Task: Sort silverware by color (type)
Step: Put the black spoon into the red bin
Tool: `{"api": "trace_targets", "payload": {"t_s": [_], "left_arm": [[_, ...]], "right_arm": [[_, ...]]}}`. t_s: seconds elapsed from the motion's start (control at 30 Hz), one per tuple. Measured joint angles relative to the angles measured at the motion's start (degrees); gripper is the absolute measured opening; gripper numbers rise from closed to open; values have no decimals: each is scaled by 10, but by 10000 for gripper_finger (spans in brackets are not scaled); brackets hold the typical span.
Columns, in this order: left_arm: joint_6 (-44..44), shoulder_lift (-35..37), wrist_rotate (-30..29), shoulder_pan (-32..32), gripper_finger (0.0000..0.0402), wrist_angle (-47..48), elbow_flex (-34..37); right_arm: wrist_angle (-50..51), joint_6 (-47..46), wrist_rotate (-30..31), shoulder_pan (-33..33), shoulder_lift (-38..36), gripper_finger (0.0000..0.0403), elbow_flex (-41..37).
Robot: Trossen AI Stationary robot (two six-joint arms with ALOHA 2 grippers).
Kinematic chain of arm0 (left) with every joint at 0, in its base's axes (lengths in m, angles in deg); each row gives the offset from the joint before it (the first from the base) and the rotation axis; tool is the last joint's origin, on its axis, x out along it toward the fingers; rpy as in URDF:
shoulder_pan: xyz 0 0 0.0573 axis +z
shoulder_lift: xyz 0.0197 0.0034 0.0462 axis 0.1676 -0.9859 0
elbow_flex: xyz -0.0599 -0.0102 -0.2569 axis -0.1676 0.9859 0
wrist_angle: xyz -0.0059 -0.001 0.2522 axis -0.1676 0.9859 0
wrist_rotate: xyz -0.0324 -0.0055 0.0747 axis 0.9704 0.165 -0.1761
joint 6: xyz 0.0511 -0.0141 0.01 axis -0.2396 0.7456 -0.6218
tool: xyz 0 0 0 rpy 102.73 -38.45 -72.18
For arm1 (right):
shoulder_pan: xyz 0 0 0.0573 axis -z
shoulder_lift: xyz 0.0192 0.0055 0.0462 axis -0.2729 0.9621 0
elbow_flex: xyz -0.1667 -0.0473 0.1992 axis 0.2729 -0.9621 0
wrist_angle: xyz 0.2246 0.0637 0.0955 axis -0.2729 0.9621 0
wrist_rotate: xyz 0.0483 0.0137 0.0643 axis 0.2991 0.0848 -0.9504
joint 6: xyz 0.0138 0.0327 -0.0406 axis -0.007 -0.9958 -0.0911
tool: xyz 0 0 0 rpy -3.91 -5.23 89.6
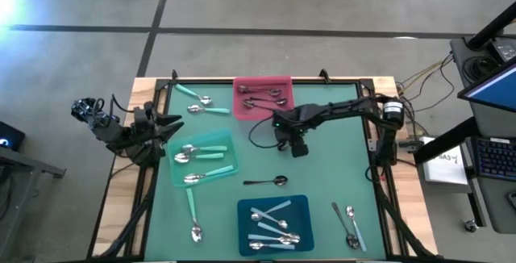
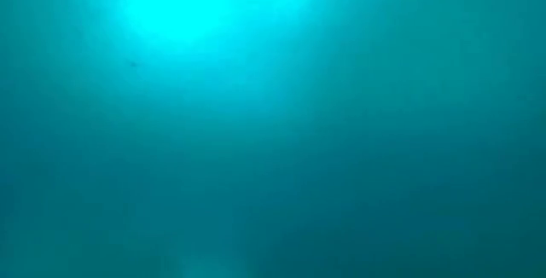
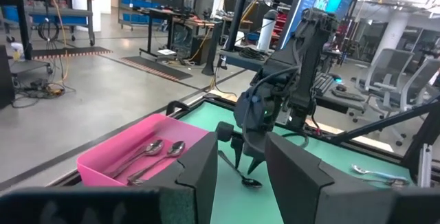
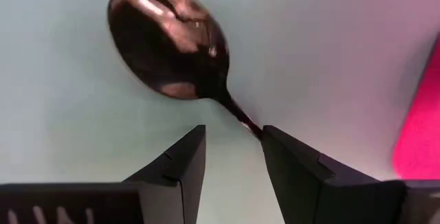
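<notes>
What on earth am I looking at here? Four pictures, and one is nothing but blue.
It is a robot with two dark arms at a table. The high view looks straight down. The low view shows only a blue-green glow. The other two come from cameras on the wrists. Three trays hold sorted spoons: a pink tray, a green tray and a blue tray; more spoons lie loose. The right gripper is over mid-table with a dark spoon at its tip; whether it grips it, I cannot tell. The left gripper waits open at the left edge.
</notes>
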Motion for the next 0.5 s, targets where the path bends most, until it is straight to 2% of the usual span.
{"api": "trace_targets", "payload": {"t_s": [0.3, 0.5], "left_arm": [[-22, 0, -4, 0, 107, 0, 0], [-22, 0, -4, 0, 107, 2, 0]], "right_arm": [[9, 37, 1, 0, 52, 134, 47], [25, 44, -12, 0, 53, 95, 52]]}}
